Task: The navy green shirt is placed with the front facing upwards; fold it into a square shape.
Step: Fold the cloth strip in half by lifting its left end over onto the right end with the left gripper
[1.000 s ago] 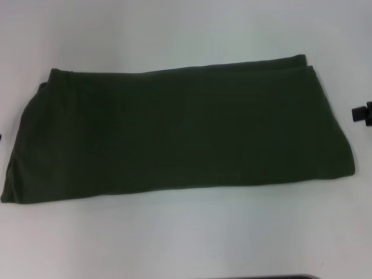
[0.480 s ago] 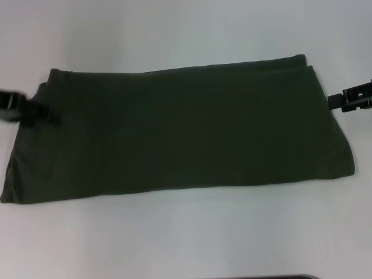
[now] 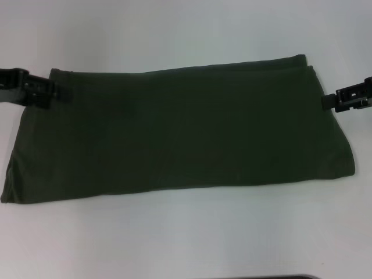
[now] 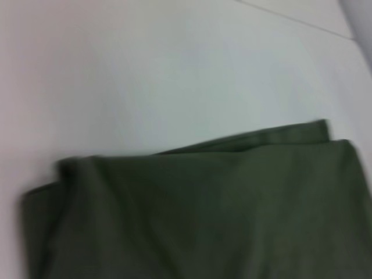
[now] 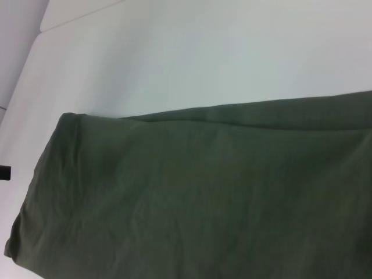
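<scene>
1. Head view shows us the navy green shirt (image 3: 180, 131) lying flat on the white table (image 3: 186, 29), already folded into a long band with its lettering hidden.
2. We bring our left gripper (image 3: 61, 93) to the band's far-left corner and our right gripper (image 3: 326, 102) to its right end, just beside the far edge.
3. Neither pair of jaws is holding cloth, but we cannot tell whether either pair is open or closed.
4. We judge that a grip could catch only the top layer, since stacked layers show at the far-right corner; lifting then would peel the fold apart.
5. We also judge that uneven lifting by the two arms could skew the band and spoil the square.
6. We read the long axis as running left to right across the table, tilted slightly, with the right end farther from us.
</scene>
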`<control>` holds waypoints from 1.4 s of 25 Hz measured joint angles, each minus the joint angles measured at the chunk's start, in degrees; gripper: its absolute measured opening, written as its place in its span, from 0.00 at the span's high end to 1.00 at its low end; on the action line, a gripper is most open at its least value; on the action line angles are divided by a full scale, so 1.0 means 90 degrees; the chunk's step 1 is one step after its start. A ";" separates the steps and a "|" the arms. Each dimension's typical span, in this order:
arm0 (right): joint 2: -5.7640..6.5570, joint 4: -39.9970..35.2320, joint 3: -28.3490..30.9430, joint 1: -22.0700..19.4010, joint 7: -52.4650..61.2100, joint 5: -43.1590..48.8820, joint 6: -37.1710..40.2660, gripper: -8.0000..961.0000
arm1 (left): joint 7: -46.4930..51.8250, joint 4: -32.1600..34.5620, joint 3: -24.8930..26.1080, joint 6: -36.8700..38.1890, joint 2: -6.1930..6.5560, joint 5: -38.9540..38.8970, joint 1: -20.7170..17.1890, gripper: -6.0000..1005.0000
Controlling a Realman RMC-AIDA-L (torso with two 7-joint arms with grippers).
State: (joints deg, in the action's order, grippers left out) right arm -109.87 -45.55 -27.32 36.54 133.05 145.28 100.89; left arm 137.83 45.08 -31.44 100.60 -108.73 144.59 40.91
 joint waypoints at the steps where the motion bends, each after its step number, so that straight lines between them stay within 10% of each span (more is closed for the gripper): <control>1: 0.0000 0.0000 0.0005 -0.0001 0.0000 0.0000 0.0001 0.40 | 0.0046 0.0007 -0.0002 -0.0058 0.0015 0.0087 -0.0024 0.26; 35: -0.0048 0.0003 -0.0001 -0.0017 0.0016 0.0000 -0.0021 0.40 | 0.1141 -0.0248 -0.0335 -0.0949 -0.0045 0.1823 0.0036 0.25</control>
State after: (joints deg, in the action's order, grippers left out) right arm -110.30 -45.52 -27.33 36.38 133.20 145.28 100.70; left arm 148.10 42.85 -34.45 92.05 -109.13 160.99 41.24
